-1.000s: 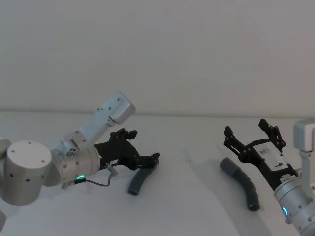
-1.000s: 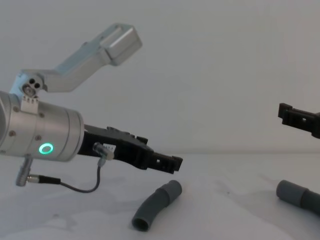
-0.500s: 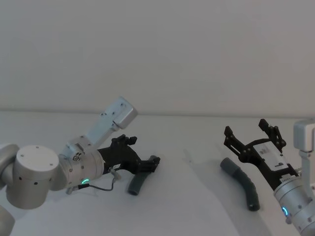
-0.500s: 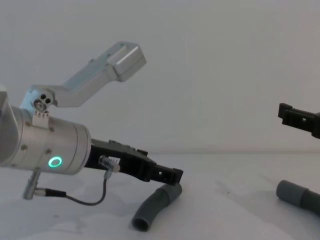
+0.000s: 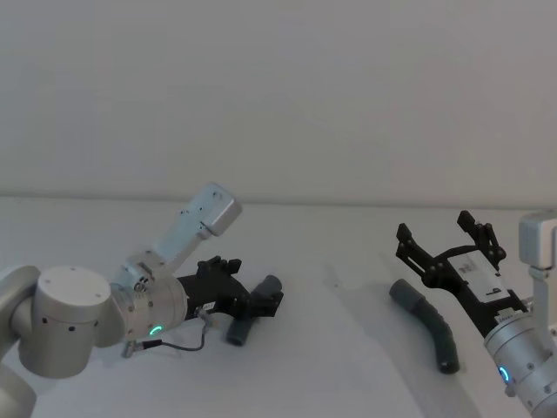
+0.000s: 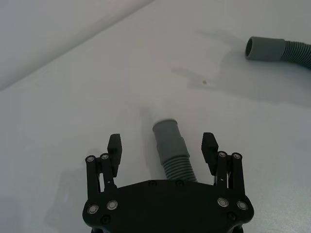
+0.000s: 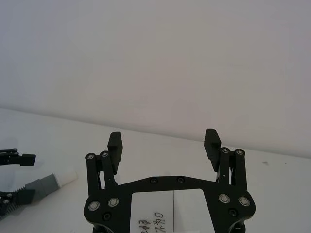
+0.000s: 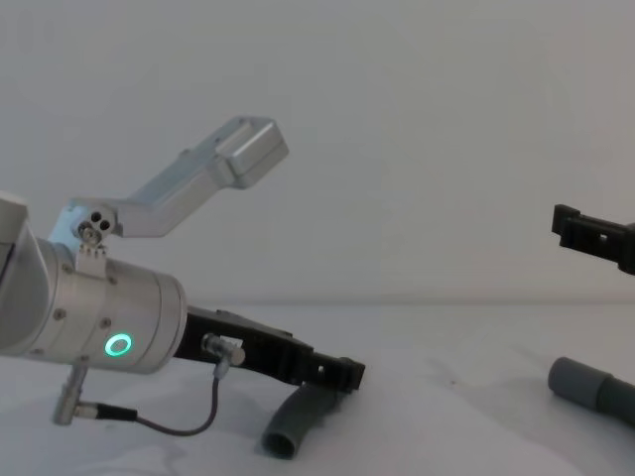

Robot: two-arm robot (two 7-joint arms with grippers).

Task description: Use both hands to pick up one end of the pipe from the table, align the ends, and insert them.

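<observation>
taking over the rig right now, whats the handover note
Left gripper: open, low over the white table, straddling the short dark-grey ribbed pipe piece, not closed on it.
Right gripper: open, raised above the table near the longer curved dark-grey pipe piece, which lies flat.
Done: left gripper lined up for its grasp.
Left: close the left, grasp the longer piece with the right, lift both, align the ends, insert.
</observation>
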